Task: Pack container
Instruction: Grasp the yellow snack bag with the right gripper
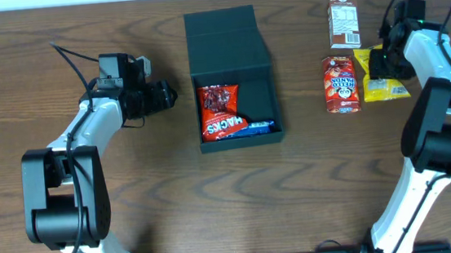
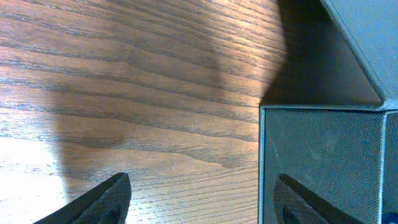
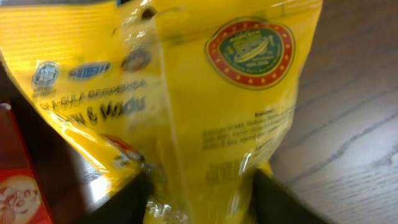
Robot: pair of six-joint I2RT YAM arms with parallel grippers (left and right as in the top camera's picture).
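Note:
The container [image 1: 272, 73] is a black square box in the middle of the table, its flap lid standing open at the back. A red snack packet [image 1: 220, 110] and a blue packet [image 1: 257, 127] lie inside. My left gripper [image 1: 165, 95] is open and empty just left of the box; the left wrist view shows its fingers [image 2: 202, 180] by the box's corner [image 2: 323, 143]. My right gripper [image 1: 380, 64] is closing on a yellow snack packet [image 1: 387, 88]. That yellow packet [image 3: 217, 93] lies between the fingers [image 3: 202, 186] in the right wrist view.
A red snack packet [image 1: 341, 85] lies just left of the yellow one and shows in the right wrist view [image 3: 18, 186]. A brown and white drink carton [image 1: 344, 23] lies behind it. Bare wood tabletop [image 1: 132, 184] surrounds the box.

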